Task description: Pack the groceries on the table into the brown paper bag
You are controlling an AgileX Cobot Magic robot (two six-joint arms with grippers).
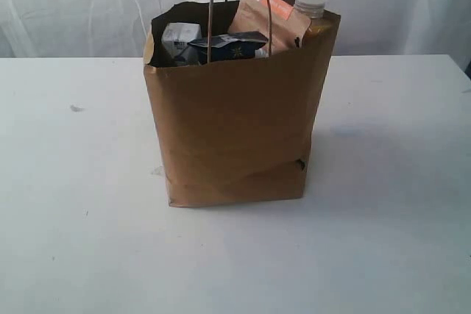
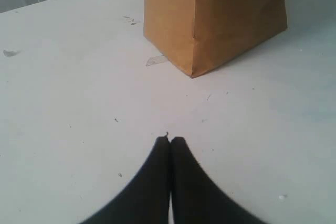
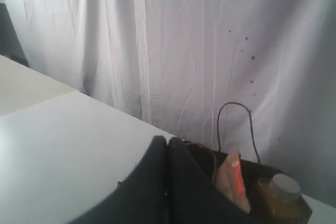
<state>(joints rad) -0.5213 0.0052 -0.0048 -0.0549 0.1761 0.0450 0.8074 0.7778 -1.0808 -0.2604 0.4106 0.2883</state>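
Note:
The brown paper bag (image 1: 235,123) stands upright in the middle of the white table (image 1: 81,204). From its open top stick out a small white-blue carton (image 1: 179,37), a dark-blue spaghetti pack (image 1: 228,46), a brown pouch (image 1: 266,20) and a white-capped bottle (image 1: 310,9). The left wrist view has the bag's lower corner (image 2: 210,19) a short way beyond my left gripper (image 2: 170,140), which is shut and holds nothing. My right gripper (image 3: 168,141) is shut too and empty, with the bag's mouth, the pouch (image 3: 231,182) and the bottle (image 3: 281,198) just past it. Neither arm appears in the exterior view.
A white curtain (image 1: 88,5) hangs behind the table. A small scrap of clear tape (image 2: 156,60) lies by the bag's base. Tiny specks (image 1: 76,108) dot the tabletop at the left.

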